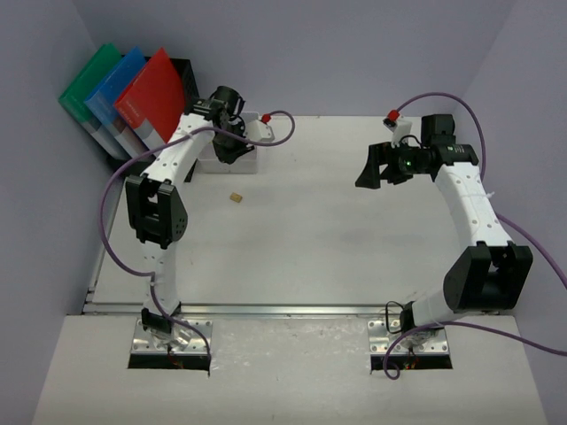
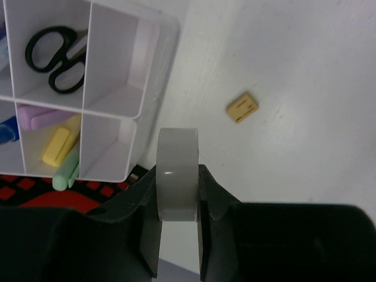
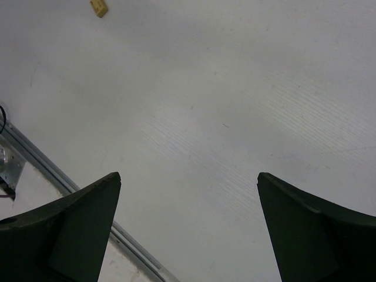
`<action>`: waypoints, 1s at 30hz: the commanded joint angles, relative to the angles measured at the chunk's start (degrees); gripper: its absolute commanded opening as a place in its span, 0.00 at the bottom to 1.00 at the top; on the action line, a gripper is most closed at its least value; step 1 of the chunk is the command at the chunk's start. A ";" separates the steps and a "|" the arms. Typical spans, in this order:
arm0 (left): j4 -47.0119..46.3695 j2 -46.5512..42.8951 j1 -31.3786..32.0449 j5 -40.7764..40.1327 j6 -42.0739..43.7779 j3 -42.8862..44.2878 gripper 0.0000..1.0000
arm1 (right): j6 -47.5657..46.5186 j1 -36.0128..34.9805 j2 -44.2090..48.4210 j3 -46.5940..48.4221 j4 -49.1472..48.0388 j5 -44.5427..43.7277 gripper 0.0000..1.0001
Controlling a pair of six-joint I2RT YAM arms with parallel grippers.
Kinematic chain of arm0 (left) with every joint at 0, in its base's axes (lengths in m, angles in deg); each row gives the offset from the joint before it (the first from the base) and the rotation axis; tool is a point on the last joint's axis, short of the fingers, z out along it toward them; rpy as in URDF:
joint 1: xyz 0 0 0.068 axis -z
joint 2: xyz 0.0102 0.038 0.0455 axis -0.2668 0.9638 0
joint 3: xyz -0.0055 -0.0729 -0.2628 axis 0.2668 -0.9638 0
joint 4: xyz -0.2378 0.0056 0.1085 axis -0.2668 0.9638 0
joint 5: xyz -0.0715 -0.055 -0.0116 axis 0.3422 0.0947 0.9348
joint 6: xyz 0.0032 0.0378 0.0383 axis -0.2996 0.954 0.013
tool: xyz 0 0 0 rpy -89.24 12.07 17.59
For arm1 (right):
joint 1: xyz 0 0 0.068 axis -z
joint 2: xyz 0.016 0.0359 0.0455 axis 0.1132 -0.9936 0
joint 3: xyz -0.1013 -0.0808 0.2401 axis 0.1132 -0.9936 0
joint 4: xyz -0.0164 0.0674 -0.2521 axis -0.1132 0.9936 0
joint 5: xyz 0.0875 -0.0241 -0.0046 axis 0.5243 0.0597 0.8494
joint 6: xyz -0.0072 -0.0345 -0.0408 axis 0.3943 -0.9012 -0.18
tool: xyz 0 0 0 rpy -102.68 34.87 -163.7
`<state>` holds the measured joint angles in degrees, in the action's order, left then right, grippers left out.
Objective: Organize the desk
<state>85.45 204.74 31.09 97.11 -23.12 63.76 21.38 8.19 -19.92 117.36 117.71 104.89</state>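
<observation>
The desk (image 1: 310,248) is a wide white tabletop with a silver rail (image 1: 283,310) along its near edge. My left gripper (image 2: 178,176) is shut on a translucent white roll of tape (image 2: 177,158), held on edge just beside the white compartment tray (image 2: 158,70). From above, the left gripper (image 1: 229,146) hangs at the back left by the tray (image 1: 255,161). A small tan eraser (image 2: 242,107) lies on the desk in front of the tray. My right gripper (image 3: 188,182) is open and holds nothing, raised over the desk's right side (image 1: 376,168).
The tray holds black scissors (image 2: 56,59), a yellow block (image 2: 59,147), a green pen (image 2: 66,173) and a purple item (image 2: 41,117). A black rack with green, blue and red folders (image 1: 124,93) stands at the back left corner. The tan eraser (image 1: 236,198) lies left of centre.
</observation>
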 commanded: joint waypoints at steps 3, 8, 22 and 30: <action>-3.31 1.61 -2.25 -3.14 13.95 0.26 0.02 | 0.42 0.15 -1.06 3.11 -1.12 1.63 0.99; -6.64 4.24 -2.26 -6.77 15.76 1.28 0.03 | 0.19 0.15 -1.05 3.10 -0.99 1.33 0.99; -13.13 9.68 -2.18 -8.86 14.09 4.80 0.05 | 0.07 0.15 -0.88 2.93 -1.03 0.67 0.99; -14.81 10.36 -1.55 -8.51 13.90 4.69 0.07 | 0.02 0.15 -0.88 2.94 -0.85 0.27 0.99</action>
<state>72.74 214.75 28.83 87.95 -9.17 66.19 21.40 8.19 -21.06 118.14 117.73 105.12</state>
